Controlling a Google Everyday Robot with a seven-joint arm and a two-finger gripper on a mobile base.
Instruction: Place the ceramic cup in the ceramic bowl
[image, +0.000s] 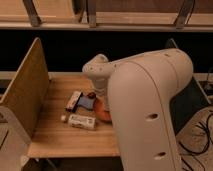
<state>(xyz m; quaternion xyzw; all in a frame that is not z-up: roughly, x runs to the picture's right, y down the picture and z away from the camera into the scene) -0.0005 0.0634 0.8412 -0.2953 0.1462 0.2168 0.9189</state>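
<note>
The bulky white robot arm (150, 105) fills the right half of the frame, its elbow bending down over the wooden table (60, 137). The gripper is hidden behind the arm. The glossy orange-red ceramic bowl (101, 111) peeks out at centre, beside a white packet (81, 121). Bare tabletop lies lower left, bounded by an upright wooden side panel (22, 92).

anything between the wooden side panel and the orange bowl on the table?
Camera view: between the wooden panel and the ceramic bowl lie a flat packet and a white bottle. The gripper is hidden behind the arm.
</note>
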